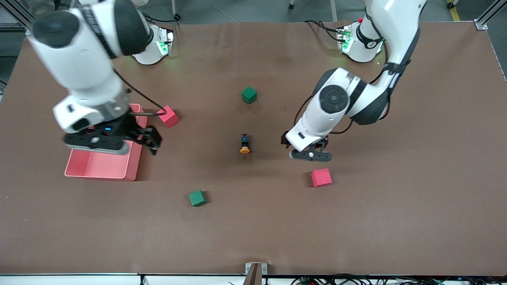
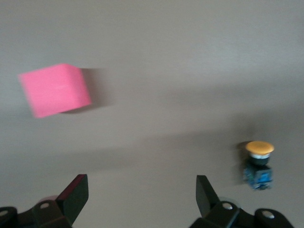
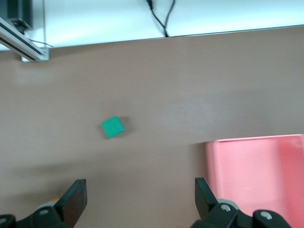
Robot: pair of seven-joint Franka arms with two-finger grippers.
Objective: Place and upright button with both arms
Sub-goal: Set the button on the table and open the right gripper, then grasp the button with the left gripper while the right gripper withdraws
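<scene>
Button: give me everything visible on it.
The button is a tiny push-button with a round orange cap and a black-and-blue body, plastic by the look. It lies on its side on the brown table, cap toward the front camera, near the table's middle, nearer that camera than one green cube. Nothing touches it but the table.
</scene>
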